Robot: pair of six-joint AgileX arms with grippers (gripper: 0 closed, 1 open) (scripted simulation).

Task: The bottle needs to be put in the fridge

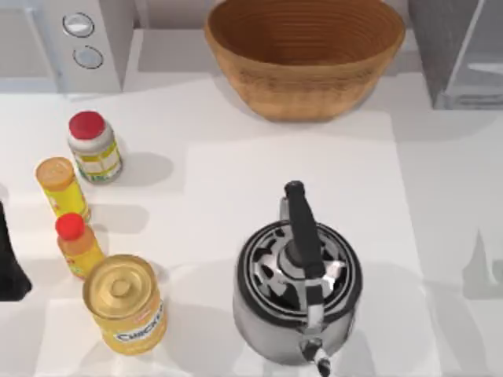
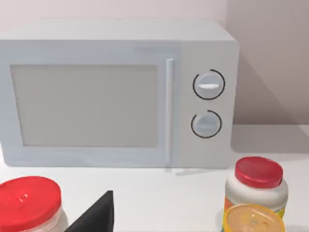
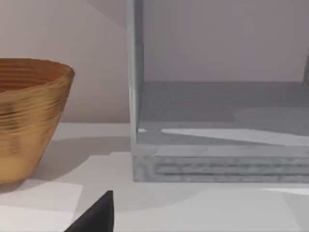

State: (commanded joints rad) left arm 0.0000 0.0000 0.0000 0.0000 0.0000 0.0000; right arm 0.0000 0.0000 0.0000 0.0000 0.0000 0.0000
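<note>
1. Top view: The fridge (image 1: 440, 47) is seen at the far right corner of the surface (image 1: 236, 181), with a wicker basket (image 1: 305, 55) to its left and a white microwave (image 1: 71, 39) at the far left corner. Near the left edge a red-capped white jar (image 1: 94, 149), a yellow-capped bottle (image 1: 61, 187), a red-capped orange bottle (image 1: 77, 245) and a yellow can (image 1: 126, 306) are lined up, all upright and well apart from the fridge. A steel kettle (image 1: 299, 287) is placed near the front centre. A dark part of the left arm (image 1: 9, 259) is seen at the left edge, just beside the red-capped orange bottle.
2. Left wrist view: The left gripper (image 2: 96, 217) is faced toward the microwave. Whether its jaws are open or closed cannot be told.
3. Right wrist view: The right gripper (image 3: 96, 217) is faced toward the opened fridge compartment, with the basket beside it. The state of its jaws cannot be told.
</note>
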